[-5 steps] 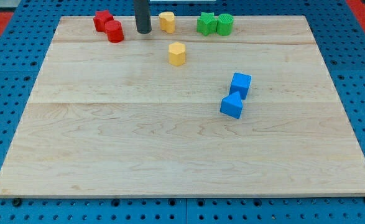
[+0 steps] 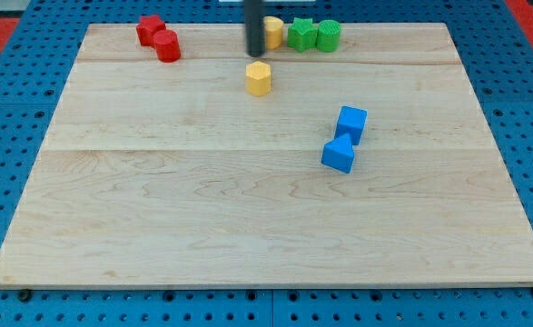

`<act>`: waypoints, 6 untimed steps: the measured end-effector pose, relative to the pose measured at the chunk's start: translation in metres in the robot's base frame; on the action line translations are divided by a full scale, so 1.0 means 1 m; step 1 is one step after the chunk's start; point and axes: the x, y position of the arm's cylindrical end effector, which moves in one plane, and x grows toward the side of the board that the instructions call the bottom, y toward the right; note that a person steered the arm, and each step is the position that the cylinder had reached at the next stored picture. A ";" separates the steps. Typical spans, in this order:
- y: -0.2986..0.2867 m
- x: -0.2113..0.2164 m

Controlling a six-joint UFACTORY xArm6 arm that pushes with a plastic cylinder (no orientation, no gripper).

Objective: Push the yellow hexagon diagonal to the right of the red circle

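Since the yellow hexagon (image 2: 259, 78) looks like a light, rigid little block on smooth wood (image 2: 248, 209), I reckon it'll skate easily and twist if hit off-centre, so push a flat side square. It sits near the view's top, well right of the red circle (image 2: 167, 46). My tip (image 2: 255, 54) is just behind it; no jaws, just a plain rod.

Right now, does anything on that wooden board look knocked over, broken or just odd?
Nothing is damaged or spilled. One small oddity: a yellow block at the view's top sits close to the green blocks, partly hidden behind my tip. The yellow hexagon stands alone just below.
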 end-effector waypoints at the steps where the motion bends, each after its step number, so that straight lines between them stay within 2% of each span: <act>1: 0.007 0.051; 2: -0.027 0.072; 4: -0.044 -0.007; 5: -0.044 -0.031; 6: -0.044 -0.001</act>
